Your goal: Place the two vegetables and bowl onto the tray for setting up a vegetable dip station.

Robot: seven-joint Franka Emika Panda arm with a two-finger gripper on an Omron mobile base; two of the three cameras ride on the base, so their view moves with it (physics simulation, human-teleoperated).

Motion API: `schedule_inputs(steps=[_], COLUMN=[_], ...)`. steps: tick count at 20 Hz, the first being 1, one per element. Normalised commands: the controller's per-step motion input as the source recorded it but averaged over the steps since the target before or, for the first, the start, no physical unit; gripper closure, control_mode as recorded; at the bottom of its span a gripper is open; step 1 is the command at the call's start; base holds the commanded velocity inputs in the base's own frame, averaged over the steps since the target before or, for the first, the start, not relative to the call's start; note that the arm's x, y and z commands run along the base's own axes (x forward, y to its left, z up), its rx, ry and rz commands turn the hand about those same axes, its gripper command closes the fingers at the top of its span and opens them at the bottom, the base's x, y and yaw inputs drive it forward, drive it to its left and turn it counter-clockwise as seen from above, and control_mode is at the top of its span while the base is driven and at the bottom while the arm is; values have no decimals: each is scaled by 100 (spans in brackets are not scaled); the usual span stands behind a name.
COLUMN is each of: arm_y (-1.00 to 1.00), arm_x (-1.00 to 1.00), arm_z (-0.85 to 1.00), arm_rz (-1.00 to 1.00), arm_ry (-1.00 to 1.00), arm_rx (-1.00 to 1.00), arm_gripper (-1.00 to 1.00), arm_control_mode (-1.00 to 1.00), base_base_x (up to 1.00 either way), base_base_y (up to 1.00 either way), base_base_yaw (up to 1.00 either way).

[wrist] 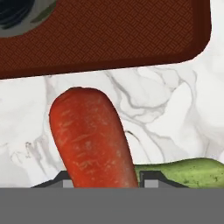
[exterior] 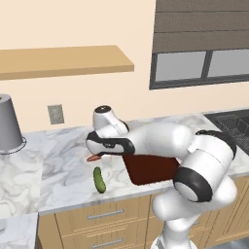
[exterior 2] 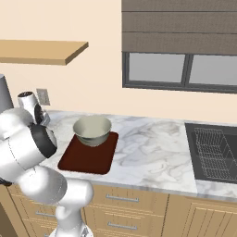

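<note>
- On the marble counter (exterior 2: 152, 139) we see the tray (exterior 2: 88, 159), dark red-brown, w/ the bowl (exterior 2: 92, 131) already sitting on its far end. We count that part done.
- Carrot (wrist: 89, 138) is not on the tray yet. From the hand cam it rises between the two finger tips and fills the lower middle, its blunt end pointing toward the tray edge, w/ bare marble between them. From the left base cam just its orange tip (exterior: 92, 158) pokes out below the hand.
- Gripper (exterior: 97, 154): jaws stand either side of the carrot, approx. carrot-width apart. Looks like a grasp, but we can't tell for sure whether the pads are pressing or merely flanking it; contact itself is hidden at the frame's bottom.
- Whether the carrot is lifted or resting on the counter, we can't tell either.
- Cucumber (exterior: 99, 180) lies on the counter near the front edge, left of the tray and apart from it, untouched. In the hand cam it shows just beside the carrot's base.
- Our tally: one of three items placed. Left to do: carrot over to the tray, then cucumber.
- Free tray room sits on the near half, in front of the bowl, so both veg should fit there, we reckon.
</note>
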Motion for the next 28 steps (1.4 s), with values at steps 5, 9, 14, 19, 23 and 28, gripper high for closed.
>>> schedule_inputs(steps=[5, 9, 14, 19, 23, 28], arm_y=[-31, -29, -28, -33, -36, -37], arm_x=[-35, -38, -37, -31, -25, -13], arm_z=[4, 14, 11, 8, 7, 3], arm_rz=[0, 0, 0, 0, 0, 0], arm_ry=[-3, -5, -5, -4, -3, 0], arm_rx=[1, 3, 5, 4, 4, 3], arm_gripper=[100, 100, 100, 100, 100, 100], arm_control_mode=[-100, -100, -100, -100, -100, -100], base_base_x=[0, 0, 0, 0, 0, 0], base_base_y=[0, 0, 0, 0, 0, 0], base_base_yaw=[0, 0, 0, 0, 0, 0])
